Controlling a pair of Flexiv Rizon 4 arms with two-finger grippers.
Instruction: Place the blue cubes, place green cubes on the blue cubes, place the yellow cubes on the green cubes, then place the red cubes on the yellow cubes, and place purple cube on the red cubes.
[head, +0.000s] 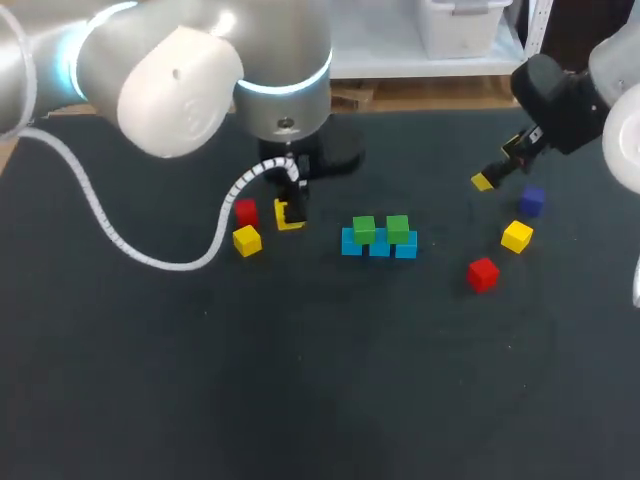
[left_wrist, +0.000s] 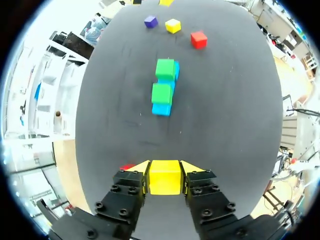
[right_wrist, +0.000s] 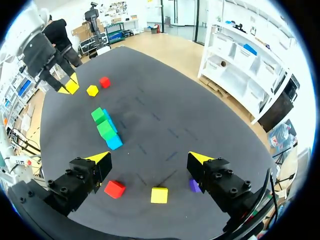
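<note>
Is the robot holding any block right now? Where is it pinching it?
Yes. The left gripper pinches a yellow cube by two opposite sides. The right gripper is open and empty.

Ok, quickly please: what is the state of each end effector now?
Left end effector: closed on a yellow cube.
Right end effector: open, holding nothing.

Green cubes atop blue cubes; left claw clamps yellow cube
</note>
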